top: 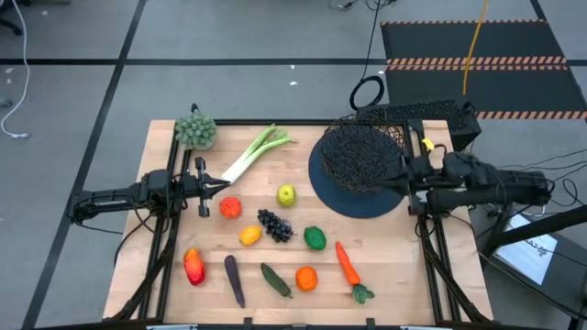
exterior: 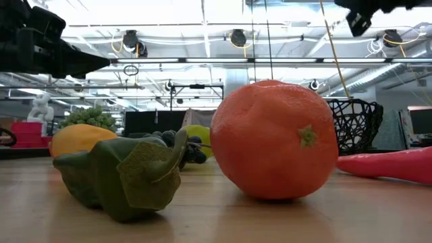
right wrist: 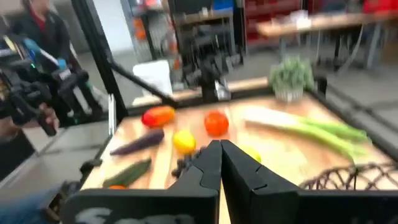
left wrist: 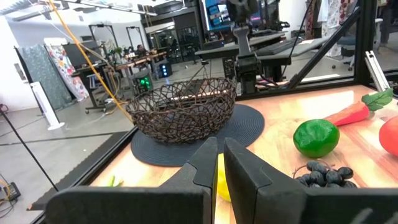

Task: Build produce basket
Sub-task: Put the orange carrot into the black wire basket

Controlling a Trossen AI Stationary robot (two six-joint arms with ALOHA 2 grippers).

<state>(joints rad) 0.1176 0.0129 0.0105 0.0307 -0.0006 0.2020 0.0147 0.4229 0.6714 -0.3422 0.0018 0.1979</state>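
Note:
The black wire basket (top: 360, 154) sits on its round dark disc (top: 341, 200) at the table's far right. The produce lies spread over the table's middle and near part: leek (top: 252, 151), tomato (top: 230, 208), yellow-green apple (top: 286, 194), grapes (top: 275, 225), lemon (top: 249, 236), lime (top: 315, 238), carrot (top: 348, 264), orange (top: 306, 277), cucumber (top: 275, 280), eggplant (top: 235, 280), red pepper (top: 193, 266). My left gripper (top: 223, 186) is shut, level, just left of the tomato and leek. My right gripper (top: 405, 176) is shut well above the basket's right rim. My right gripper (right wrist: 219, 152) comes level from the table's right, well above the basket's right rim (right wrist: 348, 177). It does not touch the wire. My left gripper (left wrist: 219, 158) touches nothing.
A grey-green bushy clump (top: 195, 130) stands at the far left corner. In the low view the orange (exterior: 273, 138) and cucumber (exterior: 118, 175) lie closest to the near edge. Bare wood lies between the leek and the basket. A person stands beyond the table's left in the right wrist view.

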